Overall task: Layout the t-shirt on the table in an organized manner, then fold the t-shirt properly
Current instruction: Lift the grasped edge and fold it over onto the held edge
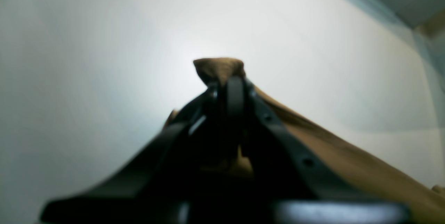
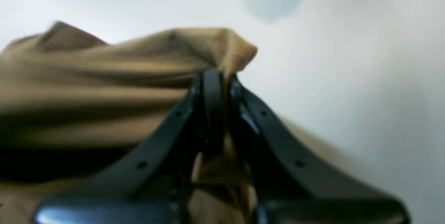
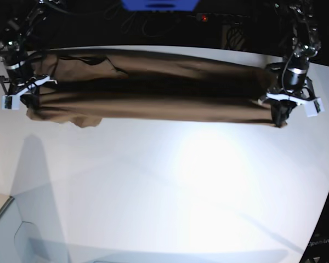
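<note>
So going across the base view from the left: the right arm's black two-fingered gripper [image 3: 30, 104] sits at the left end of the plain brown short-sleeved cloth t-shirt [image 3: 153, 87], and its jaws are pinched tight on a bunched corner of the fabric. You can see that best in the right wrist view, where the right gripper [image 2: 217, 78] has a little nub of brown cloth poking out past the closed tips. From there the shirt runs as one long, stretched band straight across the far part of the big glossy white tabletop [image 3: 181, 192], long axis basically side to side between the two arms, with a loose bit of cloth sagging near the left end that looks like a sleeve, though I can't say for sure. At the right end, the left arm's black gripper [image 3: 279, 118] is clamped the same way on the other corner, and the left wrist view shows the left gripper [image 1: 231, 85] closed with a small tuft of fabric sticking out. Each arm is right at its own end, so neither is "nearer." The shirt hangs between them, and whether its lower edge touches the table I can't tell. My guess is the next move hinges on keeping that side-to-side line level and taut while it goes down flat on the open table in front.
</note>
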Robot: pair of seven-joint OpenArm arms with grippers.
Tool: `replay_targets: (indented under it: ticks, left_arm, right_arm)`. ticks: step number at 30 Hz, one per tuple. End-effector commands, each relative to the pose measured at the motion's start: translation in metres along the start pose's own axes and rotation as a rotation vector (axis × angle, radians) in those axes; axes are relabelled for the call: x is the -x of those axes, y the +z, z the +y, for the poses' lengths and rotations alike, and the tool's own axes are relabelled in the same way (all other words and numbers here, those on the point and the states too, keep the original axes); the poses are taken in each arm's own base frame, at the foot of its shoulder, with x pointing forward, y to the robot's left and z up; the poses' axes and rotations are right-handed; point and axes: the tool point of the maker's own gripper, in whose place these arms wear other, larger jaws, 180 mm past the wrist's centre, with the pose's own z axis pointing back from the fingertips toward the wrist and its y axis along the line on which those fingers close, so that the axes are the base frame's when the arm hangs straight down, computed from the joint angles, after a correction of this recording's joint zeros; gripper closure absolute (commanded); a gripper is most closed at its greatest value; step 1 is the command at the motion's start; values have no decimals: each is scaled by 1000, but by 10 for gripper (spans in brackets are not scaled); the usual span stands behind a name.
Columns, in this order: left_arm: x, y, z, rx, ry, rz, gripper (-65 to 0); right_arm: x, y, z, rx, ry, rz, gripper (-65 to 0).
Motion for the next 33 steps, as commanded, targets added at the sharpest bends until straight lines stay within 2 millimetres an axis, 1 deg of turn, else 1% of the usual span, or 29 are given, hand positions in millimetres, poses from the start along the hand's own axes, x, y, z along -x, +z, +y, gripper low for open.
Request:
replay_targets:
  ticks: [1,5,6,8,12,16,17,18,22,25,27,28,31,32,33]
  left_arm:
    - [-10,3,2,-4,-12,-41,0]
    - [5,10,12,-30,-20,2,0]
    - [13,10,17,-42,-17,21,0]
    - [26,9,27,-64,-3,55,0]
    - [49,8,45,-109,11,114,0]
    - [54,2,50,-123,20,125,0]
    - [57,1,52,-129,24,131,0]
    - [59,1,54,-133,26,136,0]
    - [59,1,55,-135,25,138,0]
    - [59,1,55,-135,25,138,0]
    - [61,1,56,-138,25,142,0]
    - [64,1,59,-146,29,151,0]
    - [68,-3,63,-155,45,157,0]
    - [71,-4,64,-160,52,163,0]
    - [74,-5,66,-164,59,168,0]
  right_arm:
    - [-13,4,-5,12,12,-47,0]
    - [1,8,-5,10,10,-11,0]
    - [4,10,-4,8,10,-2,0]
    - [8,8,5,-19,17,10,0]
    - [22,9,22,-68,33,52,0]
    - [32,10,38,-116,45,81,0]
    - [33,10,40,-122,45,83,0]
    - [38,9,42,-129,38,96,0]
    - [62,2,41,-140,-3,151,0]
    - [77,0,33,-140,-8,191,0]
    - [78,-5,33,-143,-20,195,0]
    - [81,-8,33,-146,-30,202,0]
    - [75,-19,27,-143,-32,193,0]
    - [72,-24,27,-145,-37,185,0]
    - [64,-31,26,-146,-36,169,0]
